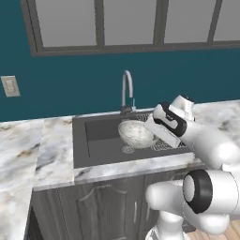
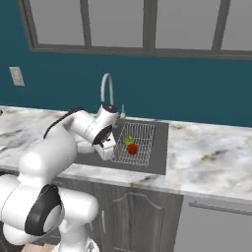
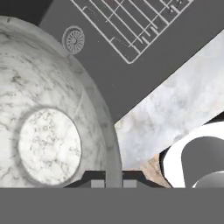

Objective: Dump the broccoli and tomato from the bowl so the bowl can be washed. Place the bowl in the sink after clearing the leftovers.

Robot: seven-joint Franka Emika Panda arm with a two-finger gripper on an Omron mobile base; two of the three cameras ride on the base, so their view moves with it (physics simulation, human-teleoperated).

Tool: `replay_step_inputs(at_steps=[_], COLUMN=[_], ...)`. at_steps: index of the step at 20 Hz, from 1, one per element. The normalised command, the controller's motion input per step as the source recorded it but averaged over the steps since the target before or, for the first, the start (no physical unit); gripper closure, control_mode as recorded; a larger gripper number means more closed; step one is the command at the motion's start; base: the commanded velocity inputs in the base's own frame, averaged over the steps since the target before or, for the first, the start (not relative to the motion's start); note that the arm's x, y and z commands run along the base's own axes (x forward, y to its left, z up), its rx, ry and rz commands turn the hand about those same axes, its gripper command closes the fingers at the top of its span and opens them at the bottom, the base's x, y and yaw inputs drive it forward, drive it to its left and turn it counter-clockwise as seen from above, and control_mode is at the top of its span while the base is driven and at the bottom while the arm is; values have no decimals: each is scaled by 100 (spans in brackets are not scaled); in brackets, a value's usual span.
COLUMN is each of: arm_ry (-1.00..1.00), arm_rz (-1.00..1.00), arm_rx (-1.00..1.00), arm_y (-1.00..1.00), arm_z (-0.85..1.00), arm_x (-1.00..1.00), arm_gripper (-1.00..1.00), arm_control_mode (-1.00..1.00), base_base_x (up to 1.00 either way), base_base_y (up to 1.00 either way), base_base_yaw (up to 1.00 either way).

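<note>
At the far left of the left base view, a wall outlet (image 1: 10, 86) is sitting on the teal wall above the marble worktop (image 1: 33, 150). Moving rightward, the dark sink (image 1: 98, 145) is occupying the middle of the frame, with its curved faucet (image 1: 126, 89) rising behind it. Right of centre, the bowl (image 1: 136, 132) is hanging tilted over the basin, above the round drain (image 1: 127, 149), with its hollow facing the camera. The pincer (image 1: 151, 130) is meeting the bowl's right rim.

In the right base view, the arm is reaching from the lower left toward the sink's left part. To its right, the broccoli (image 2: 128, 140) and the tomato (image 2: 132, 149) are lying touching each other on the wire rack (image 2: 140, 142) inside the sink.

In the hand view, the empty bowl (image 3: 48, 131) is filling the left side, and the pincer (image 3: 113, 183) at the bottom centre is gripping its rim, one finger on each side of the wall. The drain (image 3: 73, 40) is showing at the upper left and the rack (image 3: 135, 26) along the top.
</note>
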Motion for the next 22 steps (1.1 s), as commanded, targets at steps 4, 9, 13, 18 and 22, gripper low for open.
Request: replay_step_inputs(at_steps=[4,9,13,18,22], arm_ry=[0,0,0,0,7], arm_rz=[0,0,0,0,-25], arm_rx=[0,0,0,0,0], arm_y=[0,0,0,0,-22], arm_z=[0,0,0,0,-11], arm_x=[0,0,0,0,24], arm_gripper=[100,100,100,100,100], arm_control_mode=[100,100,100,100,-100], base_base_x=[32,48,65,48,8], base_base_y=[100,82,28,0,-3], base_base_yaw=[0,0,0,-6,-5])
